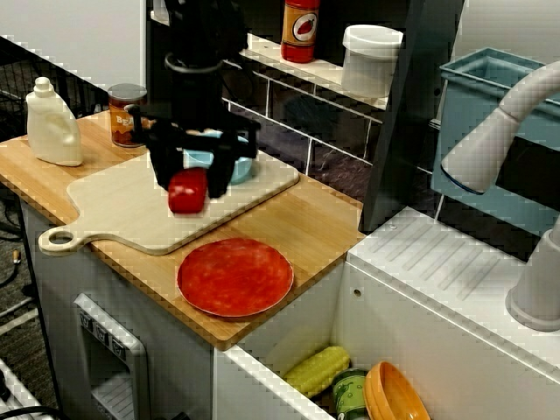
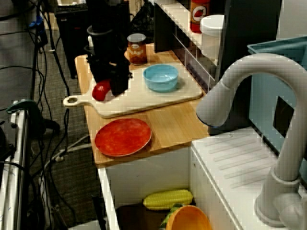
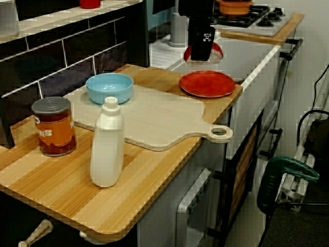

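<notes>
My black gripper (image 1: 188, 179) hangs over the pale cutting board (image 1: 122, 214) and is shut on a round red fruit (image 1: 187, 194), held clear of the board. From the sink side, the fruit (image 2: 100, 91) shows at the gripper's (image 2: 108, 88) left, near the board's (image 2: 144, 100) handle end. From the counter's end, the gripper (image 3: 202, 51) hides most of the fruit (image 3: 218, 51). A light blue bowl (image 2: 161, 77) stands on the board behind the gripper. A red plate (image 1: 235, 276) lies on the wooden counter just past the board's front edge.
A white bottle (image 1: 52, 122) and an orange-labelled can (image 1: 127, 114) stand at the counter's left end. The sink to the right holds a corn cob (image 1: 317, 369) and an orange bowl (image 1: 395, 394), under a grey faucet (image 1: 516, 122). A back shelf carries a red bottle (image 1: 300, 31) and a white tub (image 1: 371, 57).
</notes>
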Tool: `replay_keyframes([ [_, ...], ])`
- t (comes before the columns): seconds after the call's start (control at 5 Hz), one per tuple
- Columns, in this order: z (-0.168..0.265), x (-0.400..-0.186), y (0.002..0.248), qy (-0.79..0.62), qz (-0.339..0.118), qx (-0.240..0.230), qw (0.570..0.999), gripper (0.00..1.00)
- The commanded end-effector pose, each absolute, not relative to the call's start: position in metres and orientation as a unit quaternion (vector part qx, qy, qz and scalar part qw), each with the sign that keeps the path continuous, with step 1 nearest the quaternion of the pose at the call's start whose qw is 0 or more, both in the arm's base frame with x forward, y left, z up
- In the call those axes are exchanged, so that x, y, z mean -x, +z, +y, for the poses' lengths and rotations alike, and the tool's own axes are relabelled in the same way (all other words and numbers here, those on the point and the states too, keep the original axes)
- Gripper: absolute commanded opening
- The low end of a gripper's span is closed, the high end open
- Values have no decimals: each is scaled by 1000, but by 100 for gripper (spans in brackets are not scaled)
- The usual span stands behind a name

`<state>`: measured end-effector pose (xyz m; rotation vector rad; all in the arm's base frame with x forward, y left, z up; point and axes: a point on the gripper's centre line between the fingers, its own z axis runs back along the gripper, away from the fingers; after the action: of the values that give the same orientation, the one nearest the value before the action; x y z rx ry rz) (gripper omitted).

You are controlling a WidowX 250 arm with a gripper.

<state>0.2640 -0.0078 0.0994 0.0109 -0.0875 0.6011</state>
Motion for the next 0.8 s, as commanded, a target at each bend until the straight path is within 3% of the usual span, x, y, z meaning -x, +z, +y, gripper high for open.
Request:
replay_keyframes([
  [0.0, 45, -279, 120, 279, -123, -40, 952, 0],
  [0.2, 65, -288, 119, 277, -151, -66, 946, 0],
  [0.6, 87, -306, 105, 253, -165, -100, 948, 0],
])
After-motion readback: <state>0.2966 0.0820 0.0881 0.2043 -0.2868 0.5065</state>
